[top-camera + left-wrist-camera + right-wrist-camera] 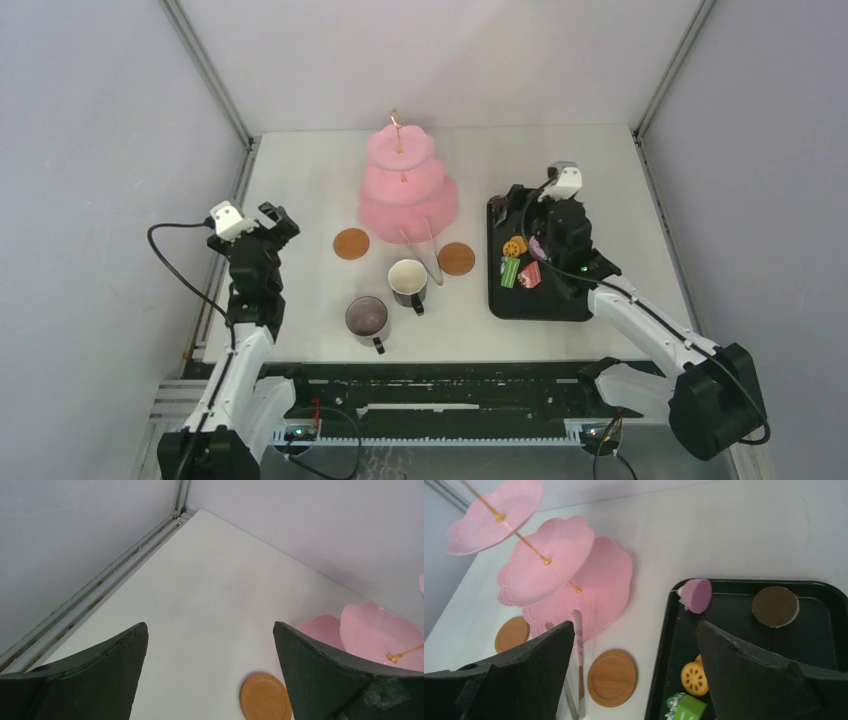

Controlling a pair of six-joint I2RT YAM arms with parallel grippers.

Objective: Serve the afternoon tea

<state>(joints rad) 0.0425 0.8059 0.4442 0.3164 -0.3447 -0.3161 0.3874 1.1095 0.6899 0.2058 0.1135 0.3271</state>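
The pink three-tier cake stand (403, 185) (566, 572) stands at the back middle of the table, its tiers bare. Two brown coasters (351, 243) (456, 258) lie in front of it, with two dark mugs (408, 280) (367, 318) nearer the front. Toy pastries lie on the black tray (540, 305): a purple one (696, 595), a brown round one (775, 606), a yellow cookie (694, 678) and a green piece (686, 707). My left gripper (280, 222) (210, 630) is open above the table's left side. Over the tray's far left corner, my right gripper (525, 205) (634, 630) is open too and holds nothing.
Thin metal tongs (425, 245) (578, 645) lie with their tips on the stand's bottom tier, between the two coasters. Metal frame rails (100, 590) run along the table's left edge. Grey walls close in the left, right and back.
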